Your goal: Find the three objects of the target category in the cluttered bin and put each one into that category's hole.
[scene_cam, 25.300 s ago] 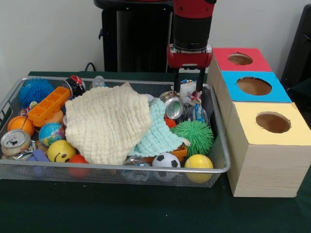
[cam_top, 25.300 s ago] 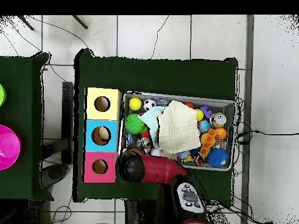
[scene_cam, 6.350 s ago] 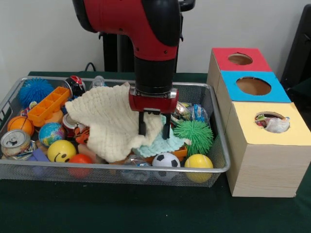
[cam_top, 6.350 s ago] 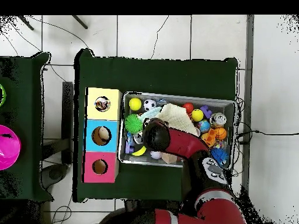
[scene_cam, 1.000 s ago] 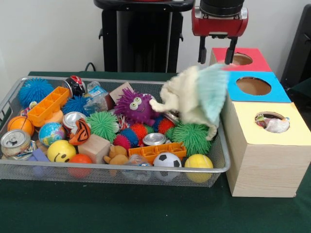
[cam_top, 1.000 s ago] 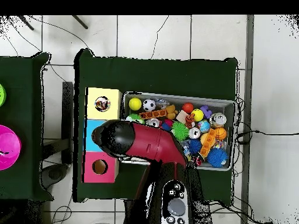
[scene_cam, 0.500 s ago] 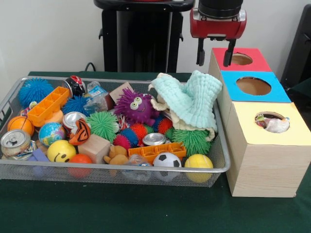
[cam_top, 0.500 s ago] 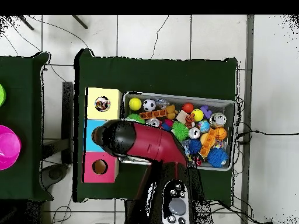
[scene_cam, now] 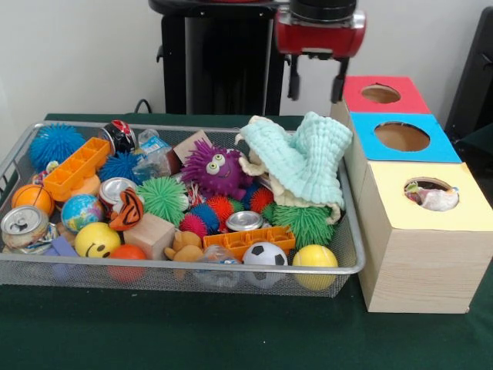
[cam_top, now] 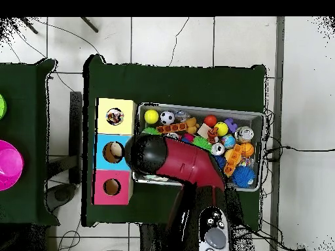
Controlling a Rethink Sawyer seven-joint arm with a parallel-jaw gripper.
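Note:
The wire mesh bin [scene_cam: 192,267] is full of toys, balls and cans. My gripper [scene_cam: 315,86] hangs open and empty high above the bin's back right corner, beside the red-topped box. A light-blue and a cream cloth [scene_cam: 304,160] lie heaped at the bin's right end. The yellow-surround hole [scene_cam: 420,186] holds a crumpled white and multicoloured wrapper [scene_cam: 439,199]. No other wrapper shows clearly in the bin. In the overhead view the arm [cam_top: 157,158] covers the bin's left end and hides the gripper; the bin's rim [cam_top: 262,151] and the wrapper in the yellow box's hole [cam_top: 115,117] show.
The blue-surround hole [scene_cam: 402,136] and the red-surround hole [scene_cam: 380,94] lie behind the yellow box. Dented cans [scene_cam: 246,221] [scene_cam: 23,222], a purple plush monster [scene_cam: 214,168], spiky balls [scene_cam: 163,199] and a wooden block [scene_cam: 150,233] lie uncovered. The black pedestal [scene_cam: 216,62] stands behind.
The cloths, in the air a second ago, have dropped onto the bin's right end. My open gripper has moved left in the front view, away from the red box.

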